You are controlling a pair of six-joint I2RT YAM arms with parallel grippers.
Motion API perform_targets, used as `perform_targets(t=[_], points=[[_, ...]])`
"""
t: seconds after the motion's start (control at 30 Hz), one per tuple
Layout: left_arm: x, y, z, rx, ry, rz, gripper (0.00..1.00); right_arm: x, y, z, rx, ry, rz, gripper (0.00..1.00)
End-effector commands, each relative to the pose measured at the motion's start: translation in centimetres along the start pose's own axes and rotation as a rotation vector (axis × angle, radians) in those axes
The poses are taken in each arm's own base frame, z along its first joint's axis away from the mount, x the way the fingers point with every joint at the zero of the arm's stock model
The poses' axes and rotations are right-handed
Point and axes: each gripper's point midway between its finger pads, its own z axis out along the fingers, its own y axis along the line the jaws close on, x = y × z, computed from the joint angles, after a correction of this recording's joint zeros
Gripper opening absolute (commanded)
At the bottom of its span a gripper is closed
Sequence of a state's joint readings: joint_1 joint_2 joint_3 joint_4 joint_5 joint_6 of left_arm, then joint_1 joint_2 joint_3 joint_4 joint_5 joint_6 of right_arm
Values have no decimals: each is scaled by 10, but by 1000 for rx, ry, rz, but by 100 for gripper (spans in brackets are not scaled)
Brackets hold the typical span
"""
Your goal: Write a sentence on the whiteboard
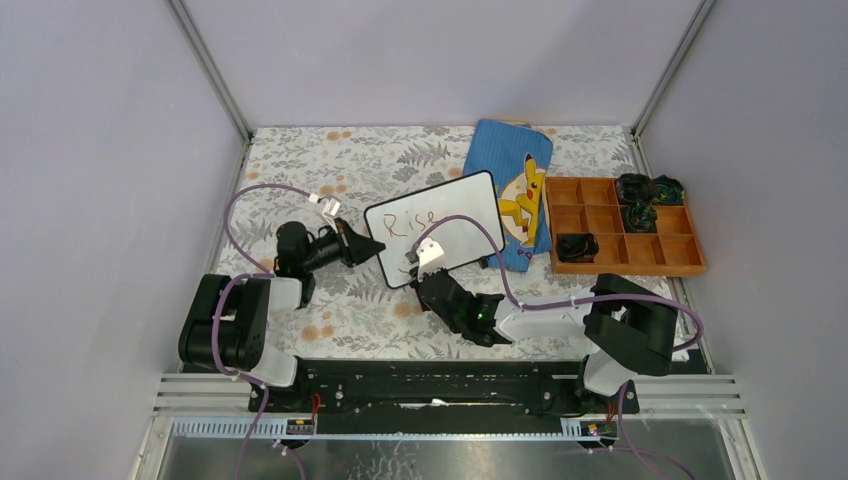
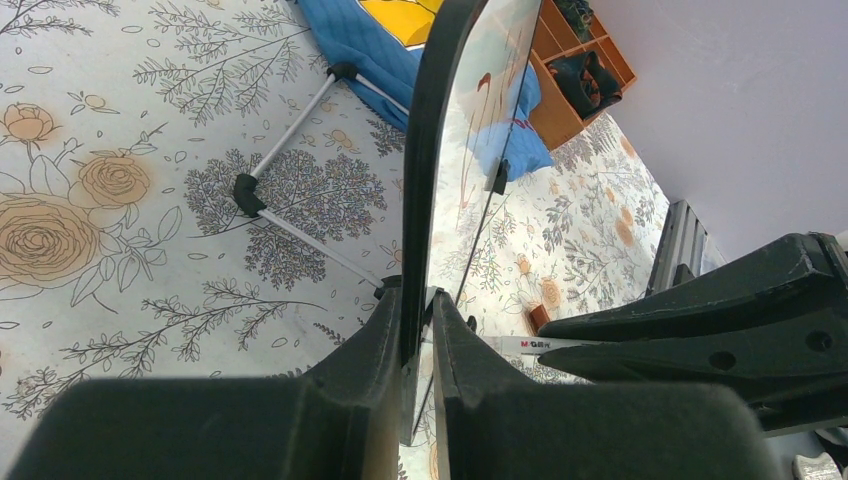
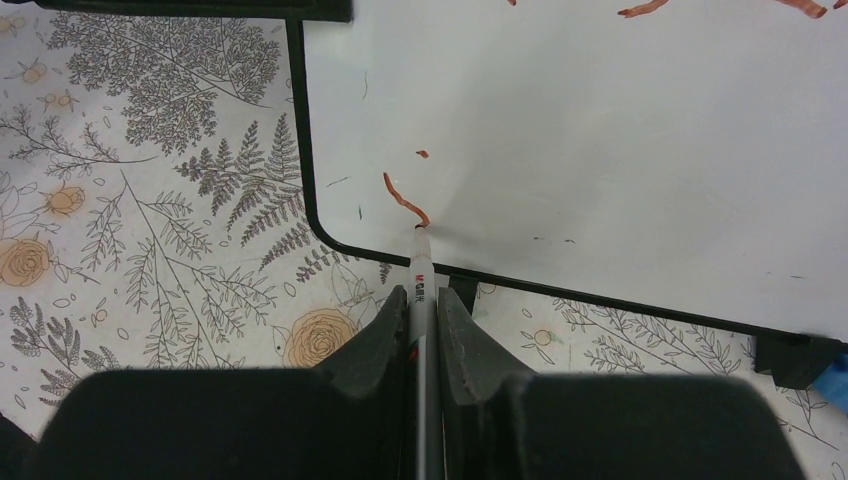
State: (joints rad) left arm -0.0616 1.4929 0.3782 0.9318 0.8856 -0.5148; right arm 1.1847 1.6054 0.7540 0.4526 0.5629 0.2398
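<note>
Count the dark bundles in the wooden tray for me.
4 dark bundles, all in the wooden tray: two side by side far right, one just nearer, one near left. Tangles may hide more.

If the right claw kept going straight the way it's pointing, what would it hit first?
The whiteboard. The right claw points at its lower left corner, and the marker it grips seems to touch the surface there, at the end of a red stroke.
</note>
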Motion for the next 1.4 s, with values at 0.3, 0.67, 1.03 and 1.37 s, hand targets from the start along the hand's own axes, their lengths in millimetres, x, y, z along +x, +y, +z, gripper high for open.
perform_targets(t=[0.3, 0.67, 1.03, 1.37], points=[[20, 10, 1, -54, 57, -39, 0, -16, 18, 2, -74, -37, 22, 0], [20, 11, 1, -56, 57, -39, 0, -34, 12, -12, -78, -75, 43, 0], [20, 9, 1, -55, 60, -34, 0, -77, -22, -19, -12, -147, 57, 0], [21, 10, 2, -56, 65, -32, 0, -82, -17, -6, -45, -149, 61, 0]])
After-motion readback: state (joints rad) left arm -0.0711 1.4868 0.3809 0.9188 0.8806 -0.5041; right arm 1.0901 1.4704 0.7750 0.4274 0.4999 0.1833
